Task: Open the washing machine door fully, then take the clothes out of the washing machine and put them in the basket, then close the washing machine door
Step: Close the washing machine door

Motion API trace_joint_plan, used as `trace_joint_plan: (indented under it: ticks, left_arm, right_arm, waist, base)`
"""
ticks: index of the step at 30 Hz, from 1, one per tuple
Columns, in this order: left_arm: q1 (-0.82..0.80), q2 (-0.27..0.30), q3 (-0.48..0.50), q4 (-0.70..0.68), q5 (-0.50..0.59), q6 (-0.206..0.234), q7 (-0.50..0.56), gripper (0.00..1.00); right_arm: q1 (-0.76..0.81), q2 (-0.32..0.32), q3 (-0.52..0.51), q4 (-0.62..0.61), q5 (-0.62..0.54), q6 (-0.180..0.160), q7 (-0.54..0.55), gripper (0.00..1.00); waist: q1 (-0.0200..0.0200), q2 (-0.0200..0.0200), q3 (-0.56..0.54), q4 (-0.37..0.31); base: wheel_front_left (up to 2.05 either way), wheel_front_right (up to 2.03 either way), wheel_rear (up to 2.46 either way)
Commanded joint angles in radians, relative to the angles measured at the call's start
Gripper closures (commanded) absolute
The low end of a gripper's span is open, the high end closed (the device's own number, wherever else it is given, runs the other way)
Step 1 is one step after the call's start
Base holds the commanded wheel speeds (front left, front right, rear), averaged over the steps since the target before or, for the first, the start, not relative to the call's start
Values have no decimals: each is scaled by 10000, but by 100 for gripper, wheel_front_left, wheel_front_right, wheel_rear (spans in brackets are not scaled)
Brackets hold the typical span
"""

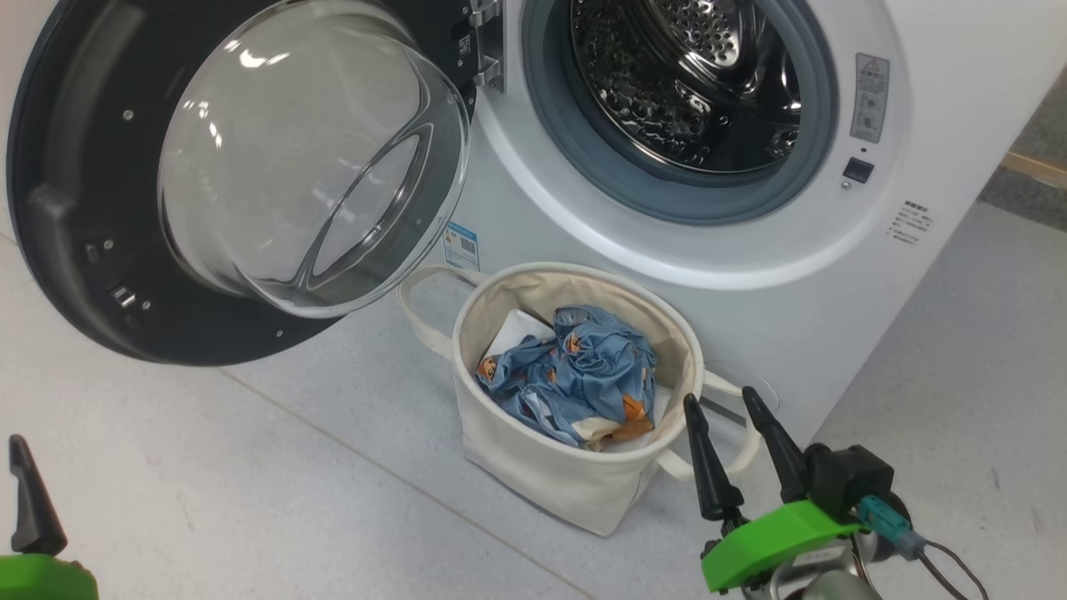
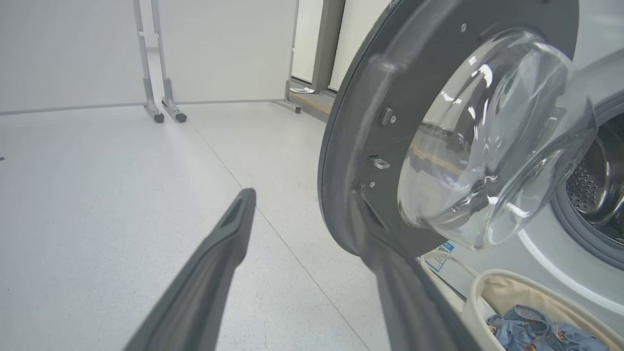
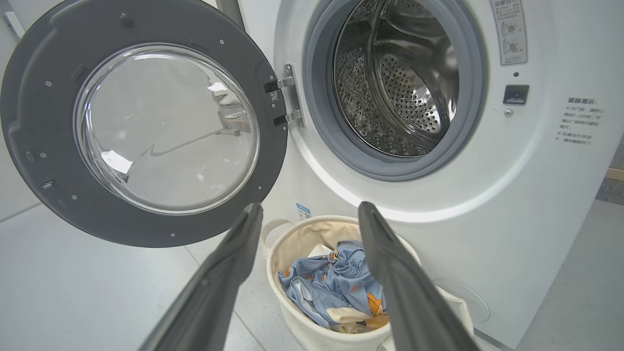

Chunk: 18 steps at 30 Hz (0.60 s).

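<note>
The washing machine door [image 1: 75, 183] stands wide open and the clothes [image 1: 575, 371] already lie in the basket [image 1: 550, 483] on the floor [image 1: 208, 483] in front of the washing machine [image 1: 834, 275], so only closing the door seems left. The left hand [image 2: 307, 209] and the right hand [image 1: 718, 397] are both spread, holding nothing. The right wrist view looks deep into the drum [image 3: 399, 83], where I see no garment; the left wrist view shows the door from its side

The right gripper [image 1: 718, 398] stands at the near right. Its two long dark fingers are spread wide and point up and away, leaning a little to the left, above a green mount with a black wrist block and a trailing cable. The left gripper [image 2: 304, 197] sits low at the near left with its jaws equally wide apart. One dark finger [image 1: 29, 508] rises from its green mount.
</note>
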Motion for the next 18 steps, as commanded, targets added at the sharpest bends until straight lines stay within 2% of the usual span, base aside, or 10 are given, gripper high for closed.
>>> trace_joint_plan:
  ticks: [1,3,4,5,6,9,12,15,18]
  left_arm:
    - [-602,373,519,-215,-93,-84,-111,0]
    - [-654,348,607,-154,-191,-196,-134,0]
    - [-689,344,646,-118,-245,-268,-143,17]
    - [-736,331,716,-83,-332,-350,-153,68]
    - [-777,334,778,-29,-423,-440,-159,88]
    - [-1021,389,1119,128,-920,-812,-168,99]
    - [-1476,404,1732,407,-2103,-1494,80,100]
    - [-2047,539,2420,983,-3709,-2243,1003,100]
    - [-2783,924,2980,1731,-5064,-2555,2112,100]
  right_arm:
    - [-272,45,202,-288,-14,8,-49,0]
    - [-287,45,224,-277,-26,8,-49,0]
    - [-290,45,252,-272,-20,8,-49,0]
    - [-291,45,281,-260,-16,8,-49,0]
    - [-293,45,301,-247,-13,8,-49,0]
    - [-338,45,319,-228,-66,8,-49,0]
    - [-466,45,347,-190,-223,8,-49,0]
    - [-599,45,379,-121,-386,8,-49,0]
    - [-744,45,383,-39,-577,8,-49,0]
  waist:
    - [0,-1,29,5]
    - [0,-1,70,11]
    - [0,-1,85,12]
    - [0,-1,100,13]
    - [0,-1,114,11]
    - [0,-1,250,1]
    - [0,-1,468,-33]
    - [0,-1,697,-69]
    - [0,-1,936,-83]
  base:
    - [0,0,0]
    - [0,0,0]
    - [0,0,0]
    - [0,0,0]
    - [0,0,0]
    - [0,0,0]
    - [0,0,0]
    - [0,0,0]
    - [0,0,0]
